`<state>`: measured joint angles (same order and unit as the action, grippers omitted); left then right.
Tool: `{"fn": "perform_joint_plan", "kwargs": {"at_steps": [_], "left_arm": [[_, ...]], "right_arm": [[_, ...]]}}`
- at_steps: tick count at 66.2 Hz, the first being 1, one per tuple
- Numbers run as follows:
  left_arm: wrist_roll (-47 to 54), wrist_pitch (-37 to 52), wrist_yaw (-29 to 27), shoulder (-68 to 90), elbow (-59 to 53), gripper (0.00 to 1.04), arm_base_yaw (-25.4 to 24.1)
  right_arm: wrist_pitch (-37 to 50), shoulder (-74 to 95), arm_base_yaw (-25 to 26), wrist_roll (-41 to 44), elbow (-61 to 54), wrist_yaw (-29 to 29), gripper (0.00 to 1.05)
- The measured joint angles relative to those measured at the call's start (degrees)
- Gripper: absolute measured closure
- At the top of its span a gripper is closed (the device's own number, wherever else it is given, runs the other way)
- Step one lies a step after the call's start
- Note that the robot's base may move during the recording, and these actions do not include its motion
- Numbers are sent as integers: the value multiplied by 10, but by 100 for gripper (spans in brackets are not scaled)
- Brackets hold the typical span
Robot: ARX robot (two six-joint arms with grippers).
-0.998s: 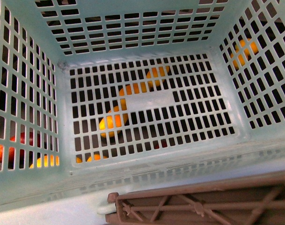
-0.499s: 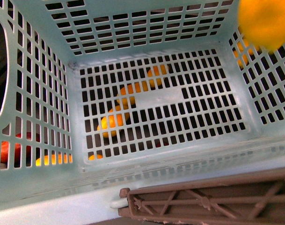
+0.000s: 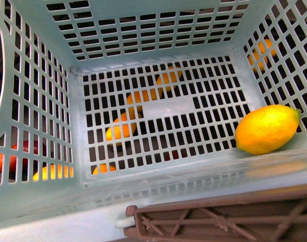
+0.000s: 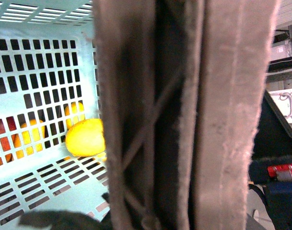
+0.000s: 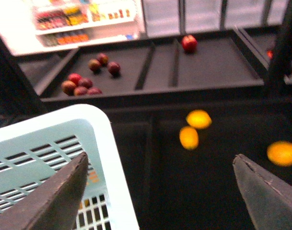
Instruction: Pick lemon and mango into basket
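Observation:
The light teal basket (image 3: 158, 35) fills the front view. The lemon (image 3: 266, 129) lies inside it on the slotted floor, against the right wall. In the left wrist view the lemon (image 4: 86, 137) shows beside the brown handle (image 4: 184, 115), and my left gripper (image 4: 170, 191) is shut on that handle. My right gripper (image 5: 160, 191) is open and empty, just outside the basket rim (image 5: 112, 158). Blurred orange-yellow fruits (image 5: 189, 137) lie on a dark tray beyond it. I cannot tell which is the mango.
Orange-yellow fruits (image 3: 124, 128) show through the floor slots, under the basket. Red fruits (image 5: 88, 79) sit in black trays further back, and one more (image 5: 189, 43) in a neighbouring tray. A shelf of goods (image 5: 78, 19) stands behind.
The lemon, seen at the upper right above the basket half a second ago, now rests on the basket floor by the right wall. The basket has shifted slightly.

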<state>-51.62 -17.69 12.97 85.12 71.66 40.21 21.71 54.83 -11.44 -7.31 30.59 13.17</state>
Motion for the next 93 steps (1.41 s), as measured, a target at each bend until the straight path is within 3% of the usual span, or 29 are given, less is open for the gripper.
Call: {"fn": "perform_joint_plan", "kwargs": {"at_steps": [8, 34, 40, 57, 65, 85, 93], "left_arm": [[0, 0, 0, 0, 0, 90, 0], [0, 0, 0, 0, 0, 90, 0], [0, 0, 0, 0, 0, 90, 0], [0, 0, -1, 0, 0, 90, 0], [0, 0, -1, 0, 0, 90, 0], [0, 0, -1, 0, 0, 90, 0], [0, 0, -1, 0, 0, 90, 0]], "right_arm": [[63, -31, 15, 45, -67, -40, 39], [82, -132, 63, 69, -193, -82, 103], [78, -155, 94, 71, -211, -127, 103], [52, -218, 112, 71, -251, -130, 103], [50, -228, 113, 71, -255, -130, 85], [50, -228, 113, 71, -255, -130, 26], [50, -228, 113, 71, -255, -130, 8]]}}
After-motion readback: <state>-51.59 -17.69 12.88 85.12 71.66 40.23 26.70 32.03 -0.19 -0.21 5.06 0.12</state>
